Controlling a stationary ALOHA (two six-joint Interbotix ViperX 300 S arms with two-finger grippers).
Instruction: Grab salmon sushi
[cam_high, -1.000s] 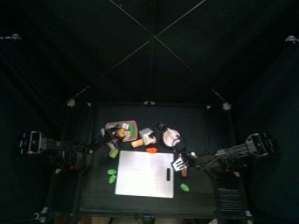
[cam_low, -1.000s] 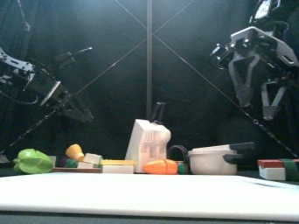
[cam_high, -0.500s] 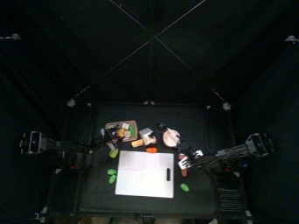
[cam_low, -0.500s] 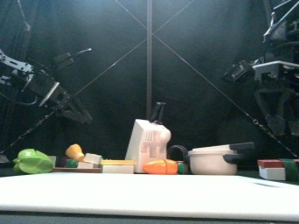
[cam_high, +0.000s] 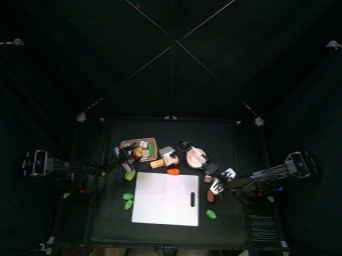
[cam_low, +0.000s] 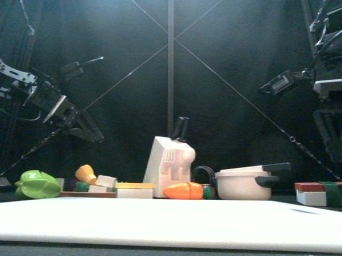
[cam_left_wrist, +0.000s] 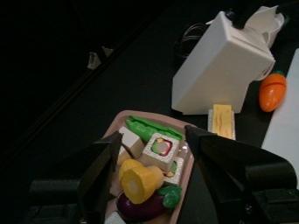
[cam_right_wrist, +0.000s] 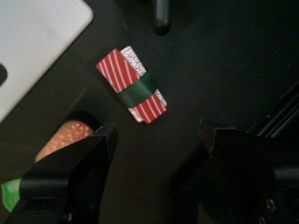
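Lying flat on bare black table (cam_right_wrist: 222, 52), the salmon sushi (cam_right_wrist: 132, 84) is seen below the right gripper (cam_right_wrist: 158, 149), red-and-white striped with a dark band across its middle. Both jaws are spread wide, nothing held, the sushi clear of them. A white cutting board (cam_right_wrist: 35, 39) edge is noted near the sushi, with dark table between them. Beside the sushi an orange piece (cam_right_wrist: 65, 140) is seen. The left gripper (cam_left_wrist: 158, 149) is parted, empty, over a pink tray (cam_left_wrist: 122, 131).
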